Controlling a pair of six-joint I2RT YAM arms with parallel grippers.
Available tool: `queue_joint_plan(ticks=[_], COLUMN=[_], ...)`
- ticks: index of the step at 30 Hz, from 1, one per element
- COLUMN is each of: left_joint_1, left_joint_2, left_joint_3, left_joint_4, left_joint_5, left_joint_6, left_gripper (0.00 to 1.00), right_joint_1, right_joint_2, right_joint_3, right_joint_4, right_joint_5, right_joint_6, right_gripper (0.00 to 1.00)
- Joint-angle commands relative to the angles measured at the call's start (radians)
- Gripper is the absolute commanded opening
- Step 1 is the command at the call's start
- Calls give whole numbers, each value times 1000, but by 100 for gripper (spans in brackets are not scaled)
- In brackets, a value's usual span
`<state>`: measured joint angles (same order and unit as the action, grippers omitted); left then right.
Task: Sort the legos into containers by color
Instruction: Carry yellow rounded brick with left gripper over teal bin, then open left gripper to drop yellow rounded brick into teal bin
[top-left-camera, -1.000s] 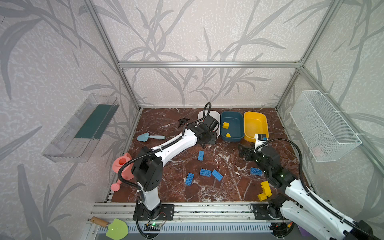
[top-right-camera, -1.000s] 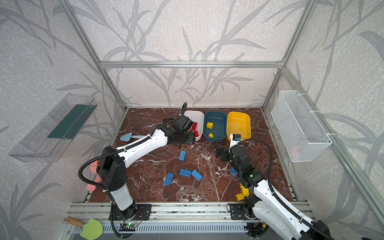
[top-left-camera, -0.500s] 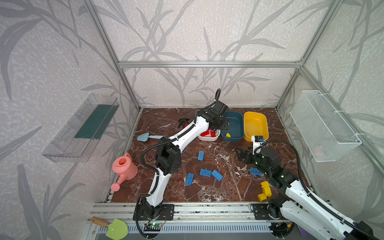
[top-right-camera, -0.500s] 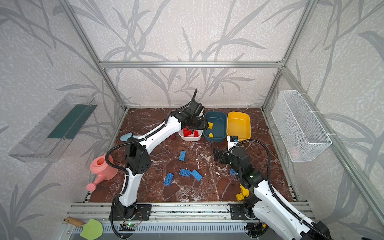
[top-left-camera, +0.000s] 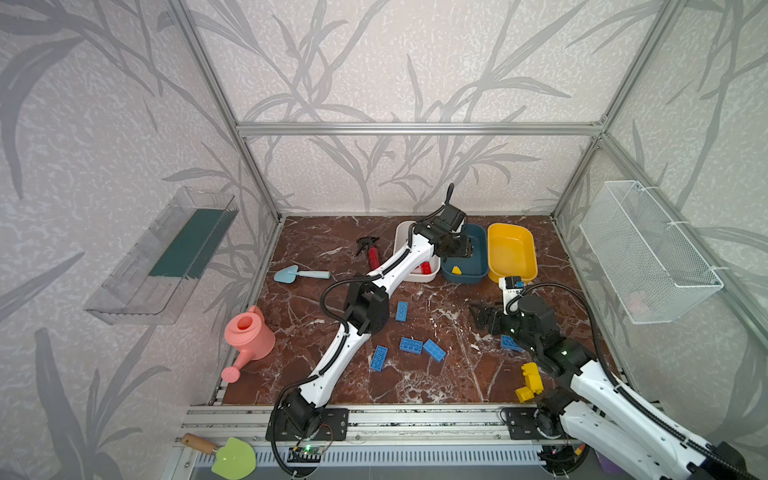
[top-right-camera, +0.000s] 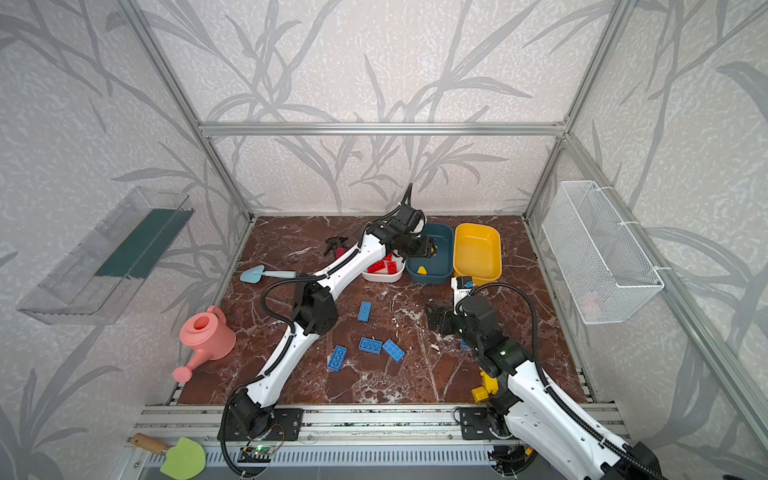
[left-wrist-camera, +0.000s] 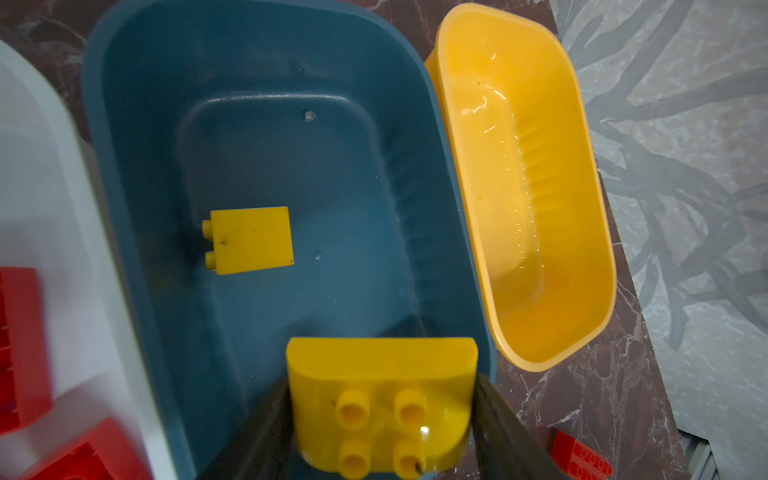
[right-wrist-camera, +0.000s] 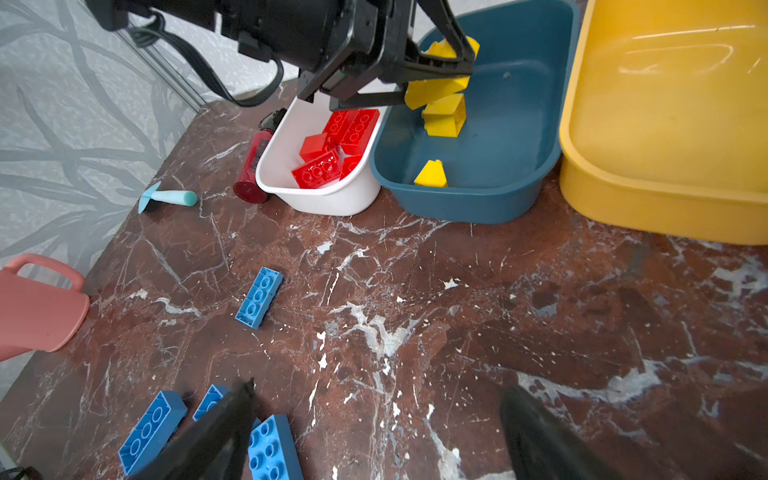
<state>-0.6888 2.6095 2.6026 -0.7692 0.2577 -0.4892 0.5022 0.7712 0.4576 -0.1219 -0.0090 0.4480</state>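
Yellow studded plastic lego (left-wrist-camera: 382, 399) is clamped in my left claw (left-wrist-camera: 382, 380), with the dark teal plastic tub (left-wrist-camera: 332, 166) directly beneath. That arm is stretched far out, wrist tipped down. My right claw (right-wrist-camera: 380, 386) gapes wide and empty, low over the marble tabletop (right-wrist-camera: 457, 311), with blue studded legos (right-wrist-camera: 274, 449) just beside one finger.

Both top views: I look down from high at the front onto the whole worktop (top-left-camera: 415, 386); left wrist view: close, straight into the teal tub (left-wrist-camera: 353, 208); right wrist view: low, across the worktop toward that tub, shared by all.
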Motion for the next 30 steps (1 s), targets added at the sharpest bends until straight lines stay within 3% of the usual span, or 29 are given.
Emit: queue_joint_plan(ticks=[1, 9, 18, 25, 30], left_joint_1=[10, 24, 48, 70, 70], left_joint_2=[12, 33, -8, -133, -314], left_joint_3=[30, 46, 60, 30, -186], left_joint_4=[20, 36, -7, -53, 17], left_joint_5=[20, 37, 13, -3, -31], left_joint_6=[11, 14, 23, 31, 33], left_gripper=[60, 65, 99, 99, 99], right_joint_1=[-4, -4, -4, -5, -26], right_joint_2=[-5, 20, 62, 64, 114], right_joint_3=[38, 56, 101, 131, 204], right_joint_4=[-44, -79, -162, -234, -382], right_joint_5=[5, 23, 103, 162, 237], right_joint_6=[-10, -26, -14, 3, 49], right_gripper=[92, 92, 93, 93, 93])
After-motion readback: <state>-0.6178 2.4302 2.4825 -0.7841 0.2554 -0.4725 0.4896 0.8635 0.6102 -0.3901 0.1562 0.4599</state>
